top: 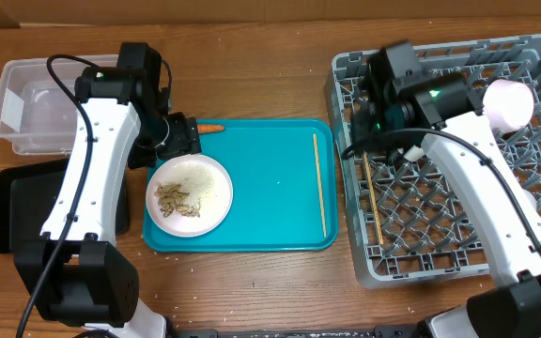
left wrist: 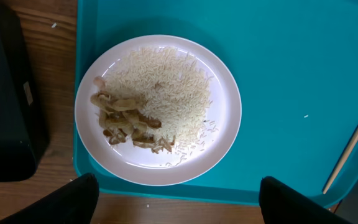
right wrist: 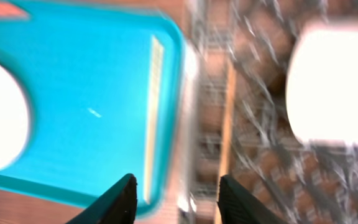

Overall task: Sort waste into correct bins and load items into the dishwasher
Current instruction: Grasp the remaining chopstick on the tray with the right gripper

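Overhead: wooden table (top: pixel 270 282) (crumb-speckled); left claw (left wrist: pixel 179 202) wide, right claw (right wrist: pixel 178 199) partly open.

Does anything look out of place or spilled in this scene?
The pale wooden chopsticks are split: one lies on the teal tray, the other in the grey plastic dish rack. Some rice grains lie loose on the round white plate.

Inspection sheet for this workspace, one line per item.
Surface: wooden table, teal tray.
Job's things: plate with rice and scraps and one chopstick on the tray; carrot at its far edge; second chopstick and cup in the rack; clear tub and black tray at left.
Clutter: pale specks on the wood.
Grippers: left gripper open above the plate; right gripper open, empty, over the rack.
Cables: black cable on each arm.
Surroundings: nothing seen.
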You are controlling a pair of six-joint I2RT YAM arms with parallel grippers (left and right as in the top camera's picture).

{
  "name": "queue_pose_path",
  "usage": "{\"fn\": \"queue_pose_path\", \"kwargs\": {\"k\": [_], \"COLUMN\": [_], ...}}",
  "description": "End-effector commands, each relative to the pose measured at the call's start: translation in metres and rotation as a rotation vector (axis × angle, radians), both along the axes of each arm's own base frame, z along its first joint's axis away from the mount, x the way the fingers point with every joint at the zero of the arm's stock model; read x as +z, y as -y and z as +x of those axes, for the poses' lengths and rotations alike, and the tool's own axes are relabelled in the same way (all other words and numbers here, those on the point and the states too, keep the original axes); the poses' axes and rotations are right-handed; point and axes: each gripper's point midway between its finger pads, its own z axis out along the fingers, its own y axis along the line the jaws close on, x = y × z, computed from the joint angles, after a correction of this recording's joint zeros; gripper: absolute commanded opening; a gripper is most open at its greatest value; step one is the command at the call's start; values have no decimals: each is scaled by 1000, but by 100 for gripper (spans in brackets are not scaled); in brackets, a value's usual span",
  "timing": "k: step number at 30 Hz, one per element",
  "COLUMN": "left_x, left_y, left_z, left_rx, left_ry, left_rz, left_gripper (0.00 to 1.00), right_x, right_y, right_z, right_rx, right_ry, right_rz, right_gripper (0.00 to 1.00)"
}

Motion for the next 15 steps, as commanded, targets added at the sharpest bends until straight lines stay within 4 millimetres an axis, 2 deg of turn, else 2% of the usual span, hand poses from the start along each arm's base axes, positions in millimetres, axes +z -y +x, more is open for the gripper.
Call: {"fn": "queue_pose_path", "kwargs": {"k": [1, 3, 6, 15], "left_x": [12, 12, 12, 12], "left_y": [4, 4, 4, 4], "left_z": [2, 2, 2, 2], "left_rx": [-1, -1, -1, -2], "left_ry": [40, 39, 39, 38], "left_rz": [-11, -11, -11, -14], "left_gripper": [85, 85, 85, 85], "right_x": [15, 9, -11, -99], "right_y": [-31, -41, -53, -75], "right_z": [1, 0, -5, -16], "right_rx": [52, 72, 93, 114], "right_ry": [40, 32, -21, -228], "right_rz": [85, 84, 67, -21], "right_gripper": [49, 50, 51, 58]}}
